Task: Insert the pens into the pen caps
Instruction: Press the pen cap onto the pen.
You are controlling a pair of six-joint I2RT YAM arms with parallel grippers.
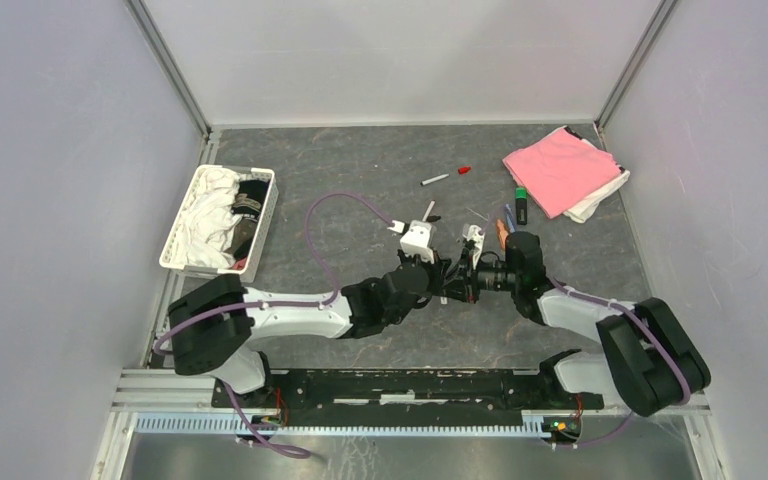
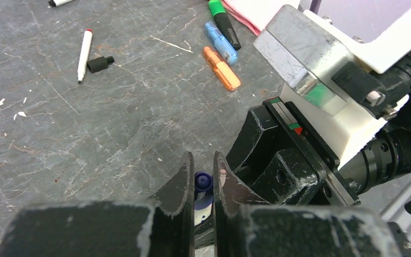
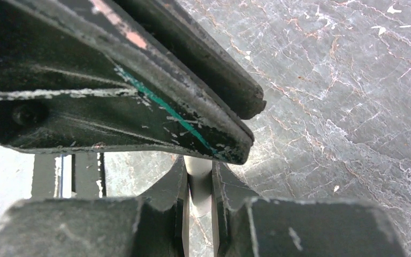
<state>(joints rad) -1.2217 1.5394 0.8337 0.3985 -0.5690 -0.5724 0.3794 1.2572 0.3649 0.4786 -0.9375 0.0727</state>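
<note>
- Both arms meet nose to nose over the middle of the table (image 1: pixel 360 170), a dark grey slab with pale marble veins and scuffs.
- Left gripper (image 2: pixel 202 160): chipped black fingers drawn in to a narrow slot, pinching a rounded blue-purple cap (image 2: pixel 203 183) with a bit of white cylinder showing right under it.
- Right gripper (image 3: pixel 198 171): jaws nearly together, clamped on a smooth pale barrel (image 3: pixel 198 187), round and upright between the worn pads.
- Whether that barrel and the capped piece are one thing, I can't tell; the left arm's big black fingers fill the right wrist view above it.
- Out on the stone: a thin white pen (image 2: pixel 84 53) with a red end, and a stubby black cap (image 2: pixel 100 64) just beside it, not touching.
- Further right, three thicker ones side by side: an orange marker (image 2: pixel 222 68), a blue marker (image 2: pixel 220 43), and a chunky black-and-green marker (image 2: pixel 223 21).
- A tiny red cap (image 1: pixel 464 170) lies near the far edge.
- A folded pink cloth (image 1: pixel 560 168) in the far right corner; a white slatted basket (image 1: pixel 265 215) of crumpled fabric at left.
</note>
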